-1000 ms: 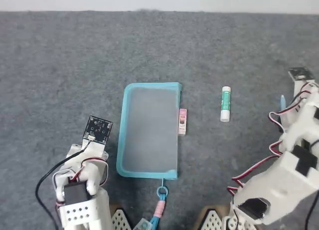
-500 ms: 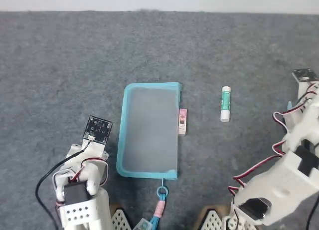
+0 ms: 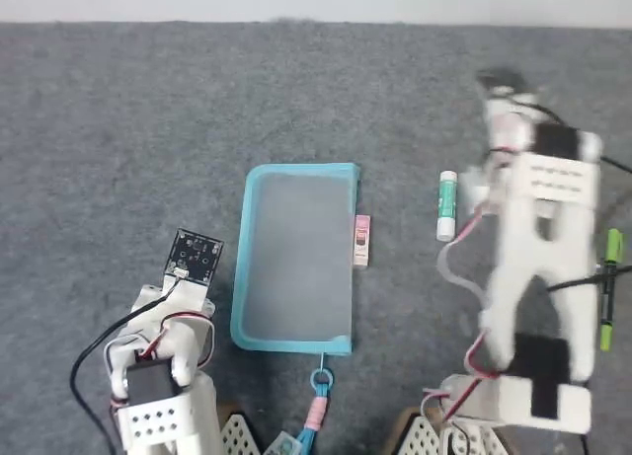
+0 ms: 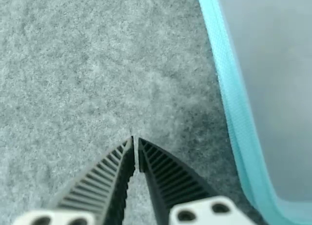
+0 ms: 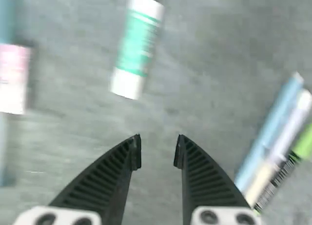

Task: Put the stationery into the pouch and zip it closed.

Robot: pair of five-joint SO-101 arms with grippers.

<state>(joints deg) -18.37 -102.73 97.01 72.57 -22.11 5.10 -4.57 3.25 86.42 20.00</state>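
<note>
A teal pouch (image 3: 296, 258) with a translucent face lies flat mid-table, its zip pull (image 3: 321, 381) at the near end. A pink eraser (image 3: 361, 240) touches the pouch's right edge. A green-and-white glue stick (image 3: 446, 205) lies further right. Several pens (image 3: 609, 287) rest near the right edge. My right arm (image 3: 538, 179) stands just right of the glue stick. My right gripper (image 5: 157, 149) hovers open over bare carpet between the glue stick (image 5: 135, 51) and the pens (image 5: 278, 142). My left gripper (image 4: 135, 139) is shut and empty, low beside the pouch's teal border (image 4: 229, 103).
Grey carpet (image 3: 148, 110) covers the whole table, with open room at the back and left. My left arm (image 3: 163, 346) sits at the near left, beside the pouch. The eraser (image 5: 13, 78) shows at the edge of the right wrist view.
My right arm has swung from the right edge inward and further back, ending beside the glue stick and uncovering the pens. The left arm, the eraser and the glue stick have not moved.
</note>
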